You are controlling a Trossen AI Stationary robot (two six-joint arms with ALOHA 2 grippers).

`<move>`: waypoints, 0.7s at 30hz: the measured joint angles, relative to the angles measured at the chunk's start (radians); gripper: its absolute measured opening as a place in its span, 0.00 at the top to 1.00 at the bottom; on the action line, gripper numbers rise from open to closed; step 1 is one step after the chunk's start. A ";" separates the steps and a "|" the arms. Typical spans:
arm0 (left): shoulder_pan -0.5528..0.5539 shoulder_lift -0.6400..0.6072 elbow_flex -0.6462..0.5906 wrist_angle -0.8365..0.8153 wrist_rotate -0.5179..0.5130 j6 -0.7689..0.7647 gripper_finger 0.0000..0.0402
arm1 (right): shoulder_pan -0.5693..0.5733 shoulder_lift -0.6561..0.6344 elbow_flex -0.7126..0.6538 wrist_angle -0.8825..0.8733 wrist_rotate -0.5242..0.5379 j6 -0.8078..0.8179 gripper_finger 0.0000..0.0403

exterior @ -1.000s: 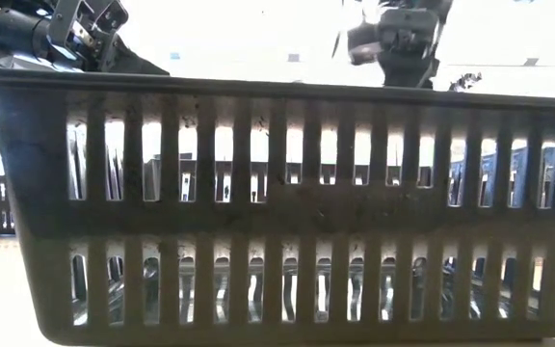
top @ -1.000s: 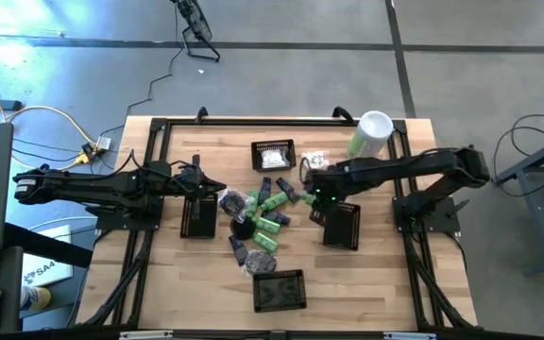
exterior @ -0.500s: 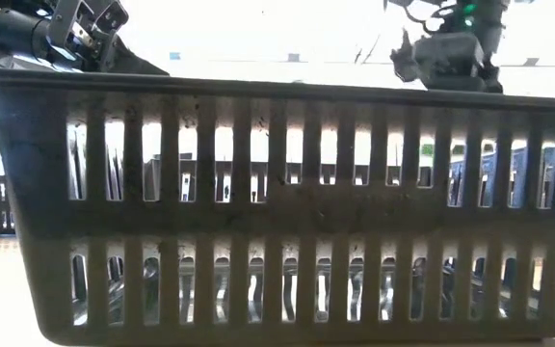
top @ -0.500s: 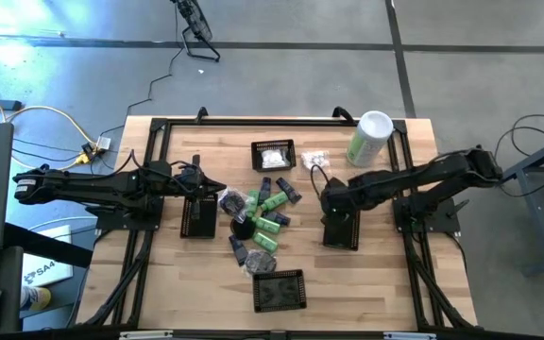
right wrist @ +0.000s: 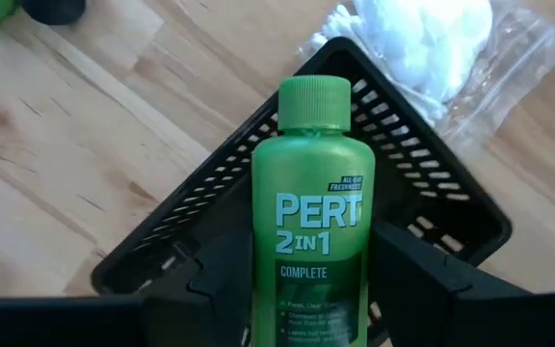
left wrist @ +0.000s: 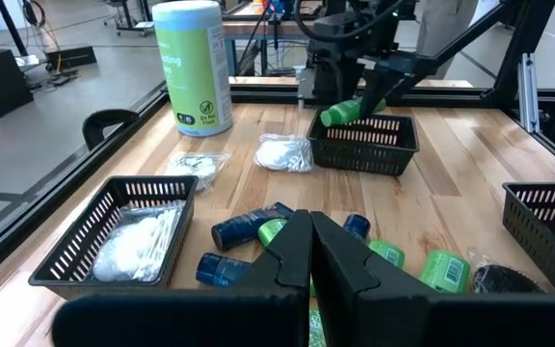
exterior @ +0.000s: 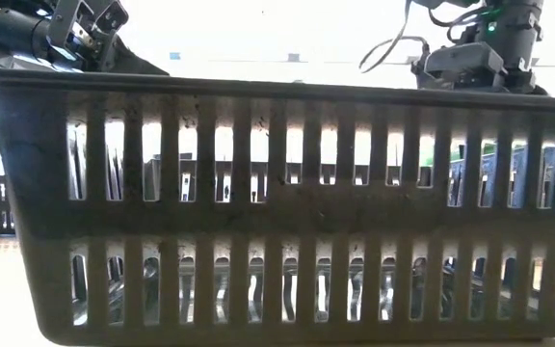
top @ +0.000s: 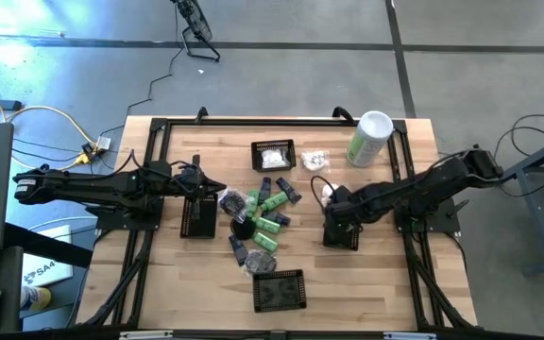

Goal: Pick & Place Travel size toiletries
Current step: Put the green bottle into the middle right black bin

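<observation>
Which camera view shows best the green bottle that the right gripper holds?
The right wrist view: the green bottle fills it, label readable, above a black basket. The left wrist view shows it small and far. High and low views hide it.

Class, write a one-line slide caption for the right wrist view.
Right gripper holds a green plastic shampoo bottle above a black mesh basket.

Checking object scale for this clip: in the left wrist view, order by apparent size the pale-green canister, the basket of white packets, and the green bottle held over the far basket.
1. Basket of white packets, though nearest the camera
2. Pale-green canister
3. Green bottle, smallest
</observation>
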State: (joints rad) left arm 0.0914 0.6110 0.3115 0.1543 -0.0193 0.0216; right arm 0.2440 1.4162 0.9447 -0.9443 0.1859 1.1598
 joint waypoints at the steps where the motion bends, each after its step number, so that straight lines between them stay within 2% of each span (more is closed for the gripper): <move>1: 0.000 0.000 0.000 0.000 0.000 0.000 1.00 | 0.007 0.000 0.000 0.000 0.006 0.017 0.57; 9: 0.000 0.000 0.000 0.000 0.000 0.000 1.00 | 0.059 0.000 -0.001 0.015 0.078 0.127 0.57; 21: 0.000 0.000 0.000 0.000 0.000 0.000 1.00 | 0.077 0.001 -0.105 0.110 0.041 0.217 0.57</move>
State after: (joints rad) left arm 0.0917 0.6113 0.3115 0.1539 -0.0192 0.0216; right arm 0.3212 1.4174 0.8397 -0.8348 0.2271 1.3769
